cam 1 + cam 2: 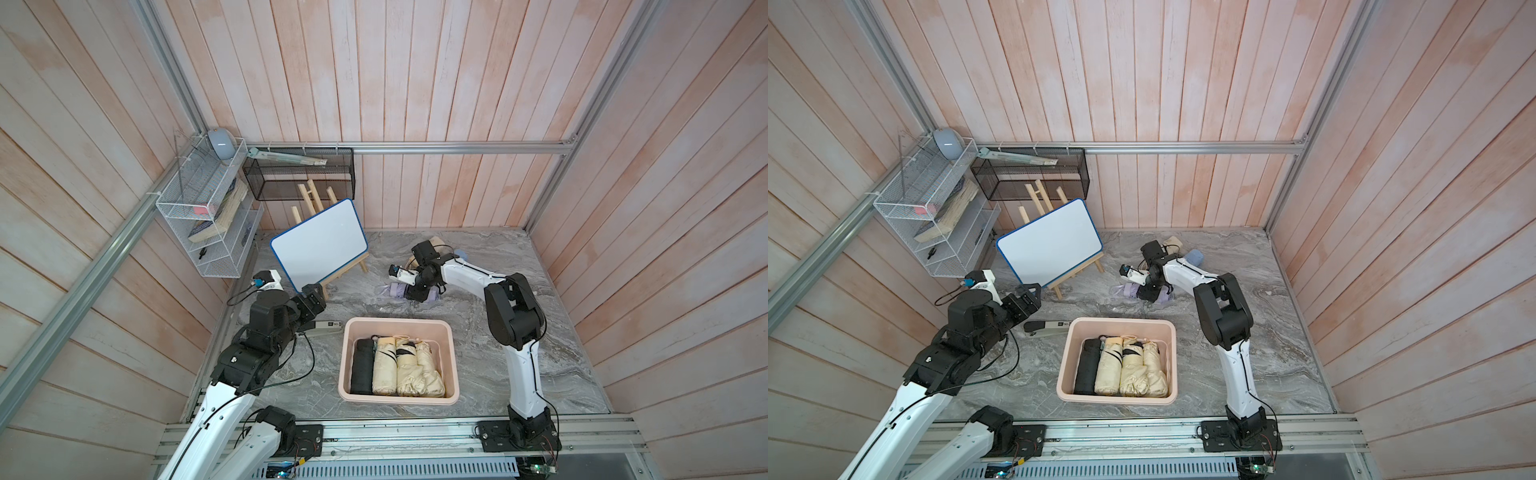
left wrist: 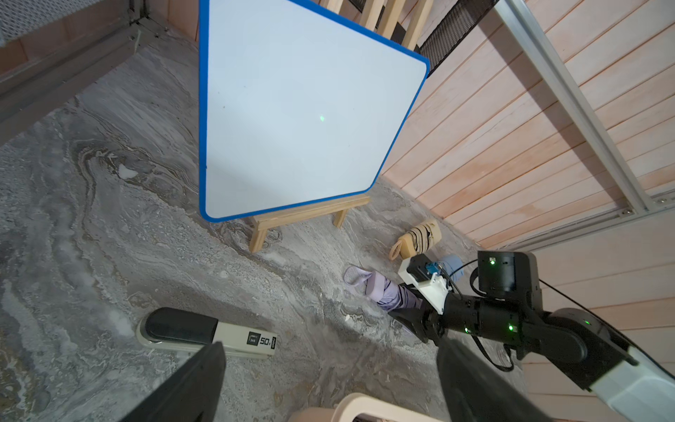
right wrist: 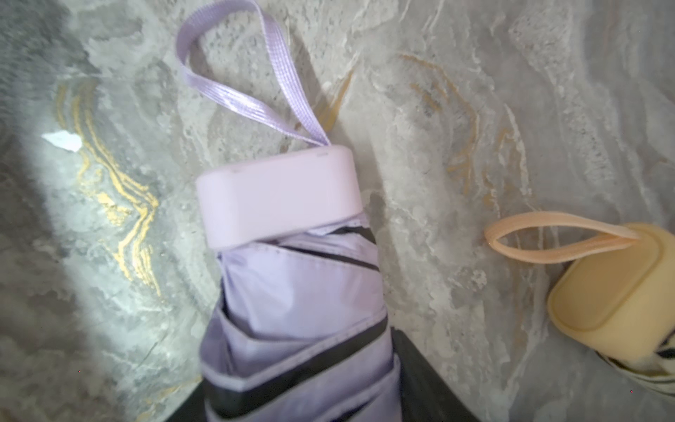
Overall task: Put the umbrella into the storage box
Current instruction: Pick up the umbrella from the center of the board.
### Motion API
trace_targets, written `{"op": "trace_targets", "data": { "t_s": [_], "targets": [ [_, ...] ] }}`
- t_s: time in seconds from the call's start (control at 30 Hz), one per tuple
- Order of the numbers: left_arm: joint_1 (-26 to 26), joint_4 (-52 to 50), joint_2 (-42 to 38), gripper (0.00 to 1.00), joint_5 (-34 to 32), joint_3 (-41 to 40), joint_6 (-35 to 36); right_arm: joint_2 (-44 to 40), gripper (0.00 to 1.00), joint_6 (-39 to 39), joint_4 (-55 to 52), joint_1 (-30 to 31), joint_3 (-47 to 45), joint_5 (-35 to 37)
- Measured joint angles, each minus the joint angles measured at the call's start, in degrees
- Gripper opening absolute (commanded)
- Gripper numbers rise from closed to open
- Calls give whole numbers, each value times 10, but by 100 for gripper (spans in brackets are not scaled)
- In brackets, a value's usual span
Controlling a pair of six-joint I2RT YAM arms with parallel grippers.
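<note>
Tabletop [image 1: 478, 365] of grey veined marble, pink plank walls [image 1: 415, 83], aluminium frame rails [image 1: 457, 147]

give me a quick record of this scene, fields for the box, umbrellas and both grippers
storage box: pink tub on table between the arms, holds four folded umbrellas, one black umbrella and three cream umbrellas
lilac umbrella: lying on table behind the box, not yet inside
right gripper: jaws either side of lilac umbrella, firm grip not certain
left gripper: open, empty, above table near stapler
cream striped umbrella: on table near back wall
</note>
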Motion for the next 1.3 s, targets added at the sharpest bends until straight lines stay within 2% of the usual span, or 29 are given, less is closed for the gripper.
{"op": "trace_targets", "data": {
  "t_s": [0.13, 0.4, 0.67, 1.03, 1.17, 1.3],
  "targets": [
    [0, -1, 7, 96, 30, 0, 0, -1, 43, 2, 4, 1, -1, -1],
    [0, -4, 7, 96, 64, -10, 5, -32, 31, 18, 11, 2, -25, -1],
    [0, -5, 7, 96, 92, -22, 7, -143, 21, 83, 61, 3, -79, -1],
    [0, -9, 12, 93, 139, -32, 13, -291, 13, 223, 112, 21, -151, 18],
    [0, -19, 18, 89, 158, -33, 17, -349, 13, 297, 118, 61, -182, 38],
    [0, -39, 26, 83, 179, -33, 18, -398, 13, 385, 118, 127, -207, 68]
  ]
}}
